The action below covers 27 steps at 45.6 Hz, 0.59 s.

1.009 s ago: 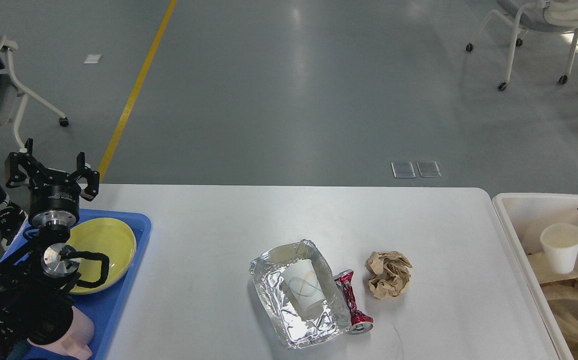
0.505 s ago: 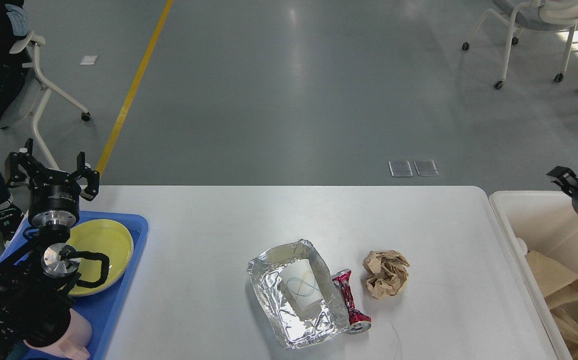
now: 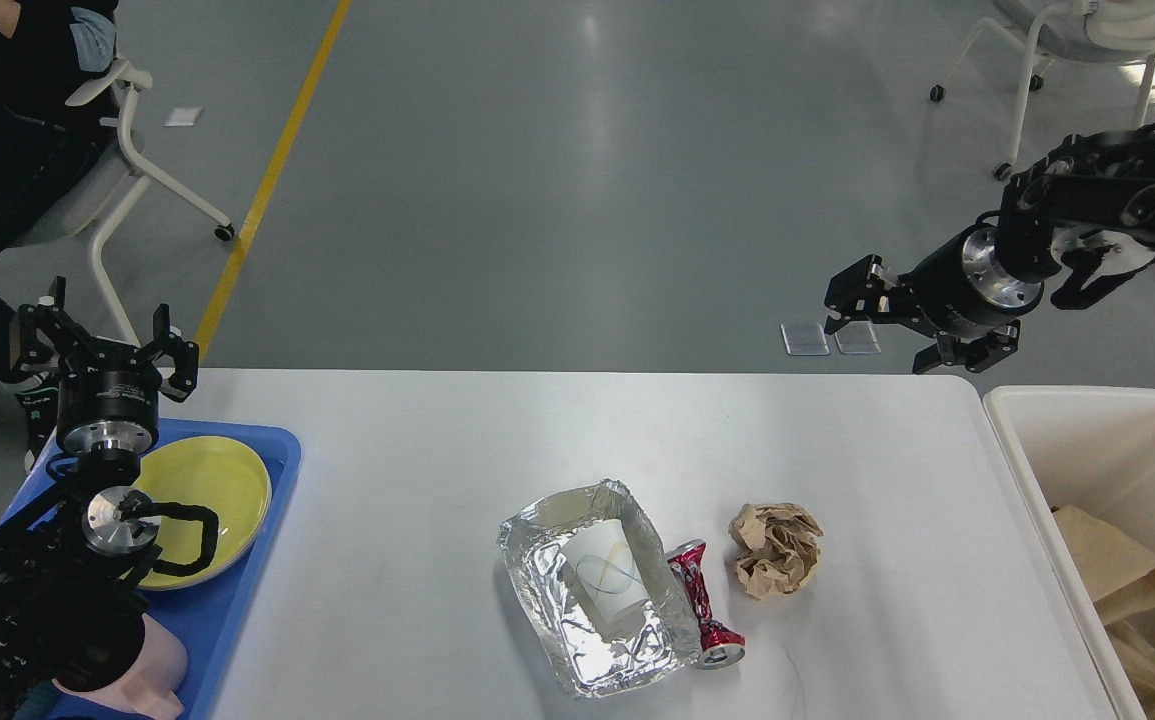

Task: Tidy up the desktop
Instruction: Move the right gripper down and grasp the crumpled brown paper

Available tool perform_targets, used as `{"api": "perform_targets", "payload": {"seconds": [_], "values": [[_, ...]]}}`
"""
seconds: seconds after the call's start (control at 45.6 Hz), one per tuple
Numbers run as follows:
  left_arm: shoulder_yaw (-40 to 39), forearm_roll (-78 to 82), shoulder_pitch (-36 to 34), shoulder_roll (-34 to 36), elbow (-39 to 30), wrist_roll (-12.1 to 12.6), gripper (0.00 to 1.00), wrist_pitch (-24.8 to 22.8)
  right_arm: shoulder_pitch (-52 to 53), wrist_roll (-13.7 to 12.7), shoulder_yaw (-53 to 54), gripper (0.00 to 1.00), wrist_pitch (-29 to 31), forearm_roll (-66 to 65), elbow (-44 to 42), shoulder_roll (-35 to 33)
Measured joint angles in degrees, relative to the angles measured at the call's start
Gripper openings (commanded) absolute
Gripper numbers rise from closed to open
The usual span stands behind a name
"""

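Observation:
The white desktop (image 3: pixel 417 470) holds a foil tray (image 3: pixel 549 640) with a white paper cup (image 3: pixel 605 583) lying in it. A crushed red can (image 3: pixel 705 605) lies against the tray's right side. A crumpled brown paper ball (image 3: pixel 777 548) sits just right of the can. My left gripper (image 3: pixel 102 338) is open and empty, raised over the far end of the blue tray (image 3: pixel 247 600). My right gripper (image 3: pixel 882 332) is open and empty, up in the air beyond the desktop's far right corner, pointing left.
The blue tray at the left holds a yellow plate (image 3: pixel 212 485) and a pink cup (image 3: pixel 152 675). A cream-white bin (image 3: pixel 1087 410) with brown paper (image 3: pixel 1127 570) stands off the right edge. A seated person on a chair (image 3: pixel 137 170) is far left.
My right arm has risen out of the bin and swung left to the desktop's far right corner. The white cup that stood in the bin no longer shows. The left arm has not moved.

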Motion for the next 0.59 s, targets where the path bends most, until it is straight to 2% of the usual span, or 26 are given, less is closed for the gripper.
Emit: {"api": "perform_targets", "payload": {"seconds": [0.132, 0.263, 0.417, 0.593], "values": [[0.00, -0.01, 0.00, 0.00, 0.00, 0.00, 0.97, 0.00, 7.03, 0.01, -0.07, 1.00, 9.69, 0.00, 5.06, -0.48], [0.00, -0.01, 0.00, 0.00, 0.00, -0.01, 0.97, 0.00, 13.57, 0.03, -0.15, 1.00, 14.51, 0.00, 10.39, -2.15], [0.00, -0.01, 0.00, 0.00, 0.00, -0.03, 0.97, 0.00, 15.57, 0.03, 0.33, 1.00, 13.78, -0.02, 12.65, -2.74], [0.00, -0.01, 0.00, 0.00, 0.00, -0.03, 0.97, 0.00, 4.59, 0.03, 0.88, 1.00, 8.96, -0.09, 11.43, -2.21]]}}
